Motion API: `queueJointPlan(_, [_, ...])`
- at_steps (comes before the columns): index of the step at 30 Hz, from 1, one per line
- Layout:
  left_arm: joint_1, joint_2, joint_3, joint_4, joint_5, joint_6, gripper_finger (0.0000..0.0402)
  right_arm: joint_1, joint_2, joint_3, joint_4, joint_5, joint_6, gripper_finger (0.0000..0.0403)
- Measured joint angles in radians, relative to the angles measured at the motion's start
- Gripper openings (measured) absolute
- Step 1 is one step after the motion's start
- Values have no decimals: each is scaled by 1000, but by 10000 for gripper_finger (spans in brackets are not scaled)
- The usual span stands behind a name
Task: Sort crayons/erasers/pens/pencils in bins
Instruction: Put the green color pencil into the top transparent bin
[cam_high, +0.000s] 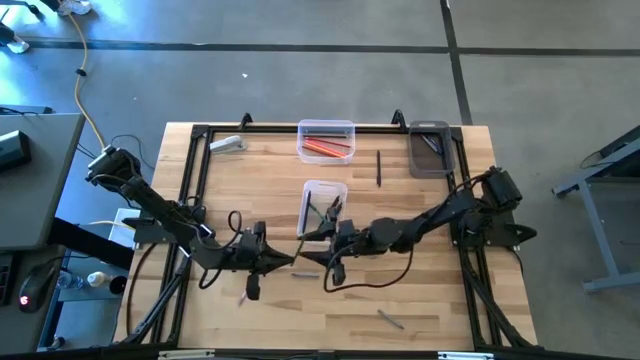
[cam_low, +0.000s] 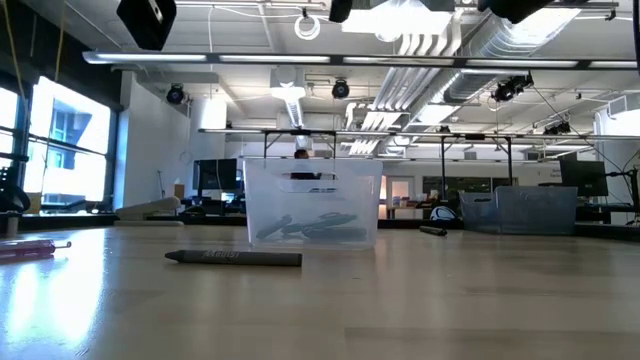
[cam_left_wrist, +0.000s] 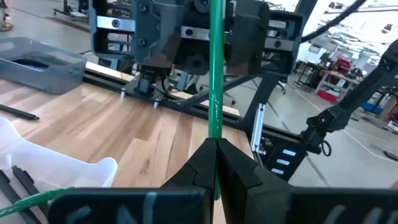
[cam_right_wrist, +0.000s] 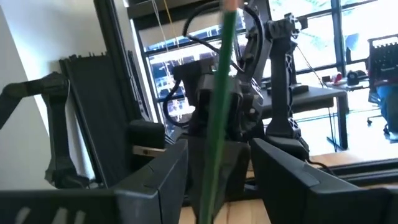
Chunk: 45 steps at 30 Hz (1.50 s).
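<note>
My left gripper (cam_high: 285, 260) is shut on a green pencil (cam_left_wrist: 216, 74) above the middle of the table. The pencil (cam_high: 308, 246) stands roughly upright in it. My right gripper (cam_right_wrist: 221, 180) is open, with one finger on either side of the pencil (cam_right_wrist: 219, 106), apart from it. One clear bin (cam_high: 322, 205) with dark items stands mid-table. Another clear bin (cam_high: 326, 140) with red crayons stands at the far edge. The smoky bin (cam_high: 431, 148) stands at the far right. My left gripper pinches the green pencil between its two fingers, on the shaft (cam_left_wrist: 215, 146) near one end. The fingers point across the pencil, which stands roughly upright at the fingertips. The pencil is lifted clear of the table.
A dark pen (cam_high: 379, 167) lies between the far bins. A pale item (cam_high: 227, 144) lies at the far left. A grey crayon (cam_low: 235, 258) lies in front of the middle bin, also seen in the high view (cam_high: 390, 319). A small pink item (cam_high: 243, 297) lies near the front left.
</note>
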<state>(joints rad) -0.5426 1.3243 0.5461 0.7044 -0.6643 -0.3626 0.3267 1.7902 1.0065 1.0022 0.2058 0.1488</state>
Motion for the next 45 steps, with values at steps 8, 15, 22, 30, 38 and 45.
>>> queueJointPlan(8, [6, 0, 0, 4, 0, 10, 1, 0, 0, 14, 4, -20, -16, 150])
queueJointPlan(15, [3, 0, 0, 2, -1, 44, 1, 0, -4, 14, -62, -25, -59, 14])
queueJointPlan(22, [-50, 0, -1, -146, -1, 41, 0, 3, -113, 14, -468, -43, -62, 20])
queueJointPlan(30, [-102, 56, -1, -282, 18, -28, 0, 54, -162, 14, -963, -48, -50, 7])
queueJointPlan(38, [-128, 181, -2, -238, 51, -30, 0, 142, -154, 14, -1296, -92, -43, 49])
queueJointPlan(45, [-129, 238, -1, -183, 63, -27, 0, 213, -154, 13, -1494, -114, -44, 117])
